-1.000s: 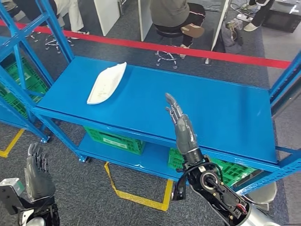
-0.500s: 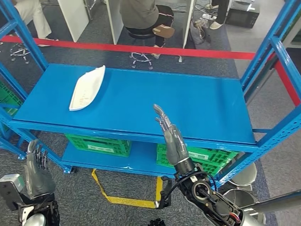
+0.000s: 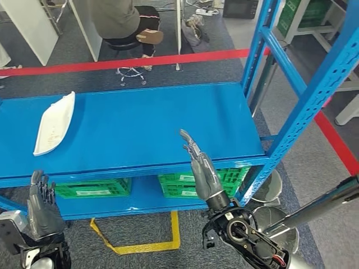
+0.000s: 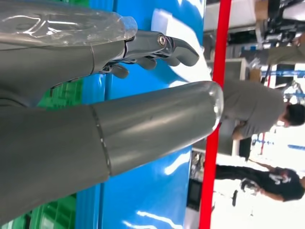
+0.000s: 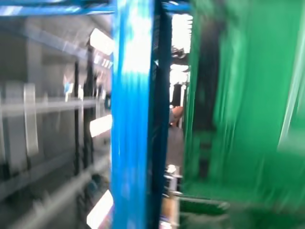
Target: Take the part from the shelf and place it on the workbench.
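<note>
The flat white plastic part (image 3: 54, 123), long and pointed at its ends like a shallow tray, lies on the far left of the blue metal shelf (image 3: 148, 126). It looks light, thin and stiff, maybe a bit slippery, so a good place to hold it is likely the near long edge. The left hand (image 3: 41, 210) hangs low below the shelf, fingers apart, holding nothing. The right hand (image 3: 201, 168) is raised near the shelf's front edge, fingers straight and empty, well apart from the part.
</note>
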Motion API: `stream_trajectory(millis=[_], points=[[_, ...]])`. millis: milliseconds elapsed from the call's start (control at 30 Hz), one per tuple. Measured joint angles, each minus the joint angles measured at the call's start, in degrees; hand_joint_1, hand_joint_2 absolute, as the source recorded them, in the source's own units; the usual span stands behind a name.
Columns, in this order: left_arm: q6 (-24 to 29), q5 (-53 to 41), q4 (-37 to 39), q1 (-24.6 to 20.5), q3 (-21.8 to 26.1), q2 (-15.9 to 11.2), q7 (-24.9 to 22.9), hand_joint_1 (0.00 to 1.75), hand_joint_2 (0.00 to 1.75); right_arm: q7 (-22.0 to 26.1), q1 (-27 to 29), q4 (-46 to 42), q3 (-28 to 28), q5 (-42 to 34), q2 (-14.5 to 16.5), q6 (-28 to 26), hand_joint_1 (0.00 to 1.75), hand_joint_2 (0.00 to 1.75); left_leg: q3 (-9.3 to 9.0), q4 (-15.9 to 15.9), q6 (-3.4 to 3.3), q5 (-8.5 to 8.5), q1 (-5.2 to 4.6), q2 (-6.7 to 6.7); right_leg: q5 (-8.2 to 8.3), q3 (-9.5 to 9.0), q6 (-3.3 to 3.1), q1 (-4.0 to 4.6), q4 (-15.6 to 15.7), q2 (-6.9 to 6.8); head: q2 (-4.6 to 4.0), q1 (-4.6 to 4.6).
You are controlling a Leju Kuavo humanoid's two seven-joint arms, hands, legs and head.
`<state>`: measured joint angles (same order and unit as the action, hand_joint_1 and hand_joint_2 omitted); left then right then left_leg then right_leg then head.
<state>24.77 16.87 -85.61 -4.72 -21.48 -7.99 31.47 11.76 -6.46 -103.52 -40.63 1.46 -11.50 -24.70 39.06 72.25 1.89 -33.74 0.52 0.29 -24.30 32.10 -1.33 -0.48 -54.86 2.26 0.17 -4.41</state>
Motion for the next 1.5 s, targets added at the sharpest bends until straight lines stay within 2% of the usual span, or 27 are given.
stream_trajectory(millis=[33,67,133,200,267,300,333,400,467,500,533,567,600,667,700,733,800,867,933,967,1000,1033,1067,1133,1200,1333,1500], points=[[0.0,0.01,-0.01,0.07,-0.01,-0.01,-0.01,0.0,0.0,-0.02,0.05,0.01,-0.01,0.0,0.01,-0.01,0.0,0.0,-0.38,-1.42,-0.14,1.51,0.0,-0.1,0.01,-0.05,0.0,0.01,-0.01,0.85,0.0,0.01],[0.0,0.01,-0.03,0.08,-0.01,-0.01,-0.02,0.0,0.0,-0.03,0.08,0.01,-0.02,0.0,0.03,-0.01,0.0,0.0,-1.89,-5.04,-0.33,3.84,0.02,-0.47,0.02,-0.15,0.03,0.0,-0.01,1.68,0.0,0.01],[-0.01,0.01,-0.09,0.03,-0.02,-0.01,-0.02,0.0,0.0,-0.03,0.09,0.01,-0.03,0.0,0.1,-0.02,0.0,0.0,-5.77,-13.95,-0.67,7.86,0.2,-2.95,0.05,-0.15,0.25,0.0,-0.07,3.16,0.0,0.04],[0.0,0.01,-0.16,0.01,-0.03,-0.02,-0.03,0.0,0.0,-0.03,0.14,0.01,-0.04,0.0,0.16,-0.02,0.0,0.0,-7.47,-17.98,-0.8,8.96,0.2,-4.55,0.18,0.2,0.8,-0.08,-0.07,4.35,0.0,0.05],[0.01,0.01,-0.22,-0.04,-0.04,0.01,-0.04,0.0,0.0,-0.04,0.26,0.01,-0.09,0.01,0.17,-0.02,0.0,0.0,-7.64,-18.31,-1.17,9.04,0.1,-3.49,0.36,0.63,1.55,-0.23,0.1,5.31,0.0,0.04],[0.01,0.01,-0.24,-0.1,-0.05,0.02,-0.06,0.0,0.0,-0.04,0.34,0.0,-0.11,0.02,0.17,-0.02,0.0,0.0,-7.79,-18.55,-1.51,9.14,0.15,-2.83,0.09,0.96,1.82,-0.16,-0.24,4.61,0.0,0.0],[0.02,0.01,-0.28,-0.16,-0.06,0.02,-0.08,0.0,0.0,-0.04,0.38,0.0,-0.13,0.04,0.17,-0.02,0.0,0.0,-7.93,-18.81,-1.9,9.24,0.23,-2.13,-0.71,1.66,2.03,-0.03,-1.48,3.24,0.0,-0.17],[0.02,0.0,-0.35,-0.17,-0.07,0.02,-0.11,0.0,0.0,-0.04,0.44,0.0,-0.17,0.07,0.17,-0.03,0.0,0.0,-8.1,-19.09,-2.44,9.29,0.19,-0.69,-4.07,4.53,2.27,0.15,-7.74,-0.29,0.0,-0.6],[0.04,0.02,-0.37,-0.04,-0.08,0.02,-0.12,0.0,0.0,-0.08,0.48,0.03,-0.25,0.07,0.17,0.0,0.0,0.0,-8.1,-19.07,-2.62,9.2,0.02,0.83,-7.3,8.15,2.56,-0.03,-15.73,-1.52,0.0,-0.85],[0.05,0.05,-0.37,0.01,-0.09,0.02,-0.13,0.0,0.0,-0.09,0.5,0.05,-0.28,0.07,0.17,0.03,0.0,0.0,-8.11,-19.06,-2.62,9.14,-0.02,1.59,-7.62,8.99,2.69,-0.14,-17.61,-1.7,0.0,-0.87],[0.06,0.08,-0.37,0.03,-0.1,0.02,-0.13,0.0,0.0,-0.1,0.51,0.08,-0.32,0.07,0.17,0.05,0.0,0.0,-8.17,-19.04,-2.57,9.06,-0.03,2.3,-6.81,8.6,2.77,-0.24,-17.08,-1.89,0.0,-0.9],[0.07,0.09,-0.37,0.02,-0.13,0.03,-0.13,0.0,0.0,-0.11,0.52,0.11,-0.34,0.07,0.17,0.07,0.0,0.0,-8.28,-19.02,-2.45,8.96,-0.03,2.93,-5.09,7.0,2.8,-0.33,-14.11,-2.3,0.0,-0.93],[0.1,0.11,-0.37,0.01,-0.14,0.04,-0.13,0.0,0.0,-0.11,0.51,0.12,-0.37,0.07,0.17,0.08,0.0,0.0,-8.44,-18.97,-2.26,8.81,-0.04,3.52,-3.17,4.61,2.78,-0.38,-9.6,-3.25,0.0,-0.99],[0.26,0.12,-0.42,-0.01,-0.16,0.03,-0.12,0.0,0.0,-0.1,0.46,0.14,-0.45,0.07,0.22,0.16,0.0,0.0,-8.67,-18.74,-1.7,8.46,-0.35,4.52,-1.04,0.5,2.38,-0.05,-2.17,-5.32,0.0,-1.06],[0.38,0.12,-0.45,-0.01,-0.16,0.03,-0.11,0.0,0.0,-0.1,0.45,0.14,-0.5,0.07,0.26,0.22,0.0,0.0,-8.73,-18.65,-1.45,8.36,-0.5,5.0,-0.85,-0.41,2.06,0.14,-0.47,-5.83,0.0,-0.95],[0.52,0.12,-0.49,-0.02,-0.16,0.02,-0.1,0.0,0.0,-0.1,0.45,0.15,-0.54,0.07,0.3,0.28,0.0,0.0,-8.76,-18.62,-1.2,8.34,-0.6,5.45,-0.97,-0.57,1.69,0.38,-0.18,-5.63,0.0,-0.83],[0.8,0.09,-0.58,-0.04,-0.17,0.01,-0.1,0.0,0.0,-0.09,0.46,0.17,-0.62,0.32,0.37,0.22,0.0,0.0,-8.89,-18.45,-0.62,8.08,-0.38,5.89,-0.72,-0.53,0.97,0.38,-0.01,-4.5,0.0,-0.63],[1.08,0.01,-0.77,-0.06,-0.18,-0.01,-0.12,0.0,0.0,-0.14,0.38,0.2,-0.66,0.95,0.5,0.02,0.0,0.0,-7.63,-15.3,0.01,5.9,-0.09,3.66,-0.42,-0.62,0.33,0.16,0.29,-3.73,0.0,-0.4],[1.26,-0.06,-0.91,0.12,-0.18,-0.1,-0.13,0.0,0.0,-0.27,0.31,0.29,-0.71,1.48,0.64,-0.12,0.0,0.0,-3.83,-7.52,0.36,2.03,0.04,0.84,-0.31,-0.54,-0.06,0.04,0.36,-3.14,0.0,-0.08],[1.3,-0.07,-0.92,0.3,-0.18,-0.18,-0.15,0.0,0.0,-0.36,0.31,0.37,-0.73,1.61,0.68,-0.19,0.0,0.0,-1.77,-3.59,0.43,0.61,0.05,0.34,-0.3,-0.49,-0.16,0.06,0.36,-2.82,0.0,-0.02],[1.32,-0.08,-0.92,0.48,-0.18,-0.25,-0.16,0.0,0.0,-0.48,0.31,0.44,-0.74,1.69,0.71,-0.27,0.0,0.0,-0.39,-1.18,0.43,0.17,0.04,0.16,-0.3,-0.47,-0.19,0.09,0.36,-2.49,0.0,-0.01],[1.33,-0.12,-0.94,0.6,-0.18,-0.31,-0.18,0.0,0.0,-0.63,0.3,0.51,-0.75,1.81,0.72,-0.42,0.0,0.0,-0.06,-1.01,0.35,0.87,0.03,0.11,-0.29,-0.48,-0.2,0.11,0.35,-2.15,0.0,0.01],[1.34,-0.18,-0.97,0.64,-0.18,-0.36,-0.19,0.0,0.0,-0.79,0.26,0.55,-0.74,1.96,0.72,-0.64,0.0,0.0,-0.99,-3.37,0.16,2.63,0.03,0.09,-0.29,-0.53,-0.19,0.12,0.35,-1.84,0.0,0.01],[1.34,-0.34,-1.07,0.53,-0.18,-0.43,-0.19,0.0,0.0,-1.11,0.09,0.56,-0.69,2.3,0.72,-1.13,0.0,0.0,-4.92,-11.97,-0.43,6.86,-0.03,-0.1,-0.32,-0.63,-0.08,0.19,0.31,-1.31,0.0,0.06],[1.2,-0.45,-1.13,0.33,-0.18,-0.45,-0.19,0.0,0.0,-1.34,-0.11,0.55,-0.57,2.58,0.71,-1.58,0.0,0.0,-7.59,-17.76,-0.9,8.84,-0.24,-0.21,-0.36,-0.55,0.32,0.35,0.23,-0.91,0.0,0.06],[0.33,-0.8,-1.14,0.1,-0.28,-0.38,-0.21,0.0,0.0,-1.51,-0.11,0.55,0.04,2.98,0.68,-2.19,0.0,0.0,-8.04,-18.86,-0.8,8.96,-0.37,-0.1,-0.8,-0.46,-0.16,0.51,0.08,-0.8,0.0,-0.17],[0.01,-1.26,-1.12,-0.45,-0.77,-0.18,-0.21,0.0,0.0,-1.95,-0.09,0.49,0.81,2.55,0.2,-2.34,0.0,0.0,-8.06,-18.81,-1.19,8.89,-0.58,-0.11,-0.46,-0.76,0.52,0.31,0.54,-0.81,0.0,-0.22]])
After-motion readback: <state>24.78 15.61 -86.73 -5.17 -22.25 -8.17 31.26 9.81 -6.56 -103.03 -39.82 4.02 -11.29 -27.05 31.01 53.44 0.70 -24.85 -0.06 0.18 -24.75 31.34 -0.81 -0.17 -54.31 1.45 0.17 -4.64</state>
